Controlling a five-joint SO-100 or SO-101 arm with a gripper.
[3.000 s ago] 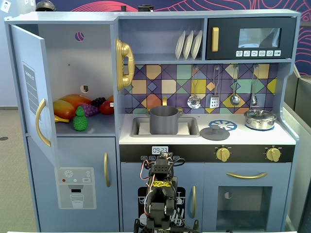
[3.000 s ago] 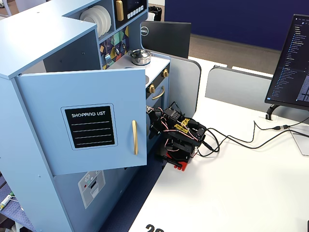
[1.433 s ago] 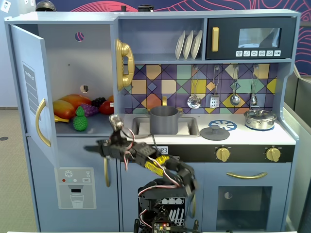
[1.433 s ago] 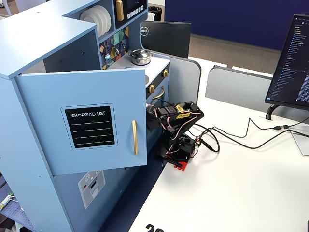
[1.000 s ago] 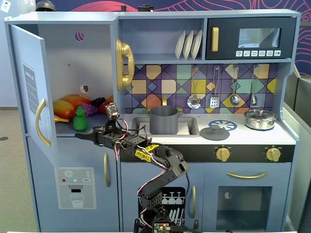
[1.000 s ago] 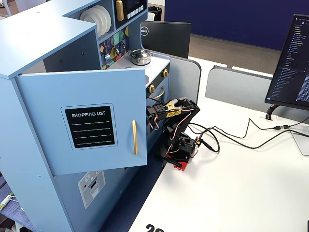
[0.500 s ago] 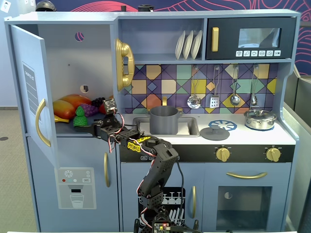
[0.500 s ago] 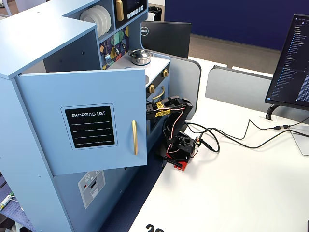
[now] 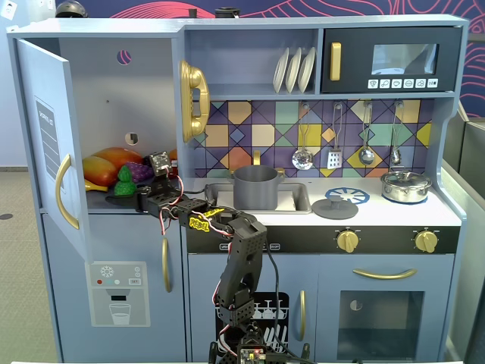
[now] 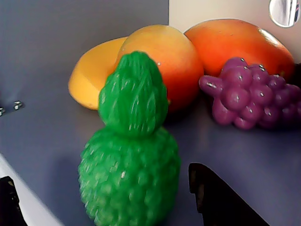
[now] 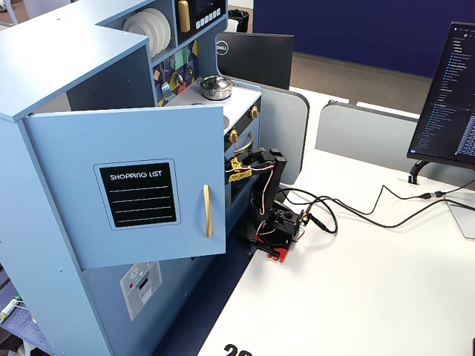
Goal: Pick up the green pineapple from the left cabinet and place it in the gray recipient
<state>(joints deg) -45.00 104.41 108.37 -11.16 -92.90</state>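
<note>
The green pineapple stands upright on the floor of the left cabinet, whose door is swung open. In a fixed view the pineapple is at the cabinet's front, before the purple grapes. My gripper is open, with one black finger to the pineapple's right and the other at the lower left corner, both apart from it. In a fixed view the gripper reaches into the cabinet from the right. The gray recipient stands in the sink. In the side fixed view the door hides the cabinet's inside.
Two orange-yellow mangoes and a purple grape bunch lie behind the pineapple. A gold phone hangs on the cabinet's right wall. A gray lid and a silver lidded pot sit on the counter.
</note>
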